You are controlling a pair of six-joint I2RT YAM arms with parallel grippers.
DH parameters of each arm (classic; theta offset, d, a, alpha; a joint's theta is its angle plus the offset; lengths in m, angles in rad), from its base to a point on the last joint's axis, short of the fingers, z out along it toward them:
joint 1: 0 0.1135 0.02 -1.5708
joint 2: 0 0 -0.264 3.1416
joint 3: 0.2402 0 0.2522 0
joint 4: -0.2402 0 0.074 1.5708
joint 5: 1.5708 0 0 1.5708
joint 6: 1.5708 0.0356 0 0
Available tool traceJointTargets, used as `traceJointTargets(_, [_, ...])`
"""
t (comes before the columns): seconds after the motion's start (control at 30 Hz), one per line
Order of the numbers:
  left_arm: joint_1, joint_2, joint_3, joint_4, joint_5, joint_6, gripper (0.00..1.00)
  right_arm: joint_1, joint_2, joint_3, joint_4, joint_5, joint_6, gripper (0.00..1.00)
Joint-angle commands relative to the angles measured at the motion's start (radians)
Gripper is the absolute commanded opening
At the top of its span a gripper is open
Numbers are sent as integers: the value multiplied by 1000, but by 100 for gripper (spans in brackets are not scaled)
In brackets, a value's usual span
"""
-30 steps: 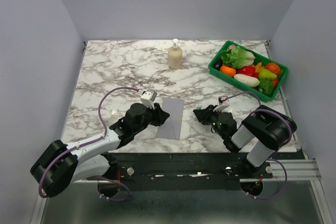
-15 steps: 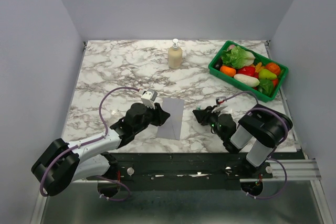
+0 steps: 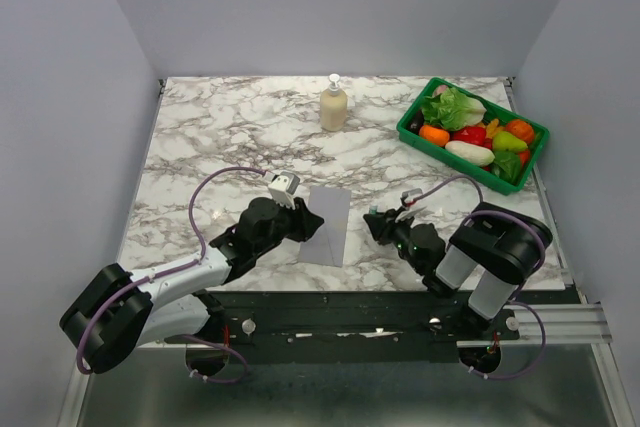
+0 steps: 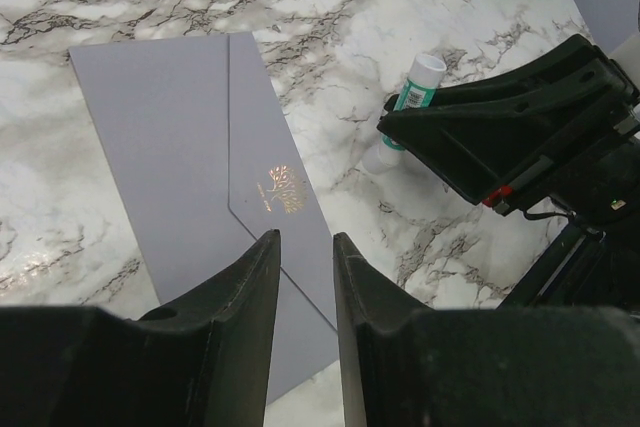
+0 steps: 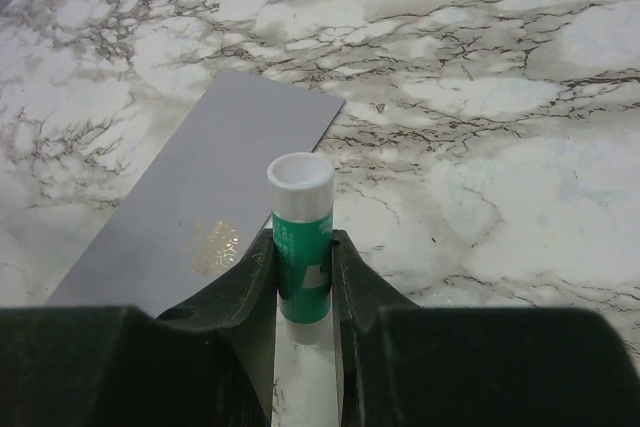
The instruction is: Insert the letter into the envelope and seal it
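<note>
The grey-lavender envelope (image 3: 328, 224) lies flat on the marble table between my grippers, flap folded down, with a gold emblem (image 4: 278, 188) on it. It also shows in the right wrist view (image 5: 190, 197). The cream letter is not in view. My left gripper (image 3: 305, 220) is low over the envelope's left part, its jaws a narrow gap apart with nothing between them (image 4: 303, 239). My right gripper (image 3: 372, 219) is just right of the envelope and shut on a green glue stick with a white cap (image 5: 301, 227), which also shows in the left wrist view (image 4: 415, 87).
A beige soap pump bottle (image 3: 333, 105) stands at the back centre. A green basket (image 3: 437, 150) of toy vegetables sits at the back right. The table's near edge runs in front of both grippers.
My right gripper has moved left toward the envelope with the glue stick in it. The left arm and the envelope have not moved.
</note>
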Motion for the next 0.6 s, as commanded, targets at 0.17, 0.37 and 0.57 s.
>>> traceJointTargets(0.17, [6, -14, -26, 27, 7, -2, 35, 117, 110, 11, 227, 145, -152, 1])
traceJointTargets(0.37, [4, -33, -31, 12, -1, 1, 35, 163, 143, 18, 227, 220, -169, 1])
traceJointTargets(0.57, [4, -46, -40, 9, -5, -3, 34, 221, 208, 44, 228, 299, -175, 1])
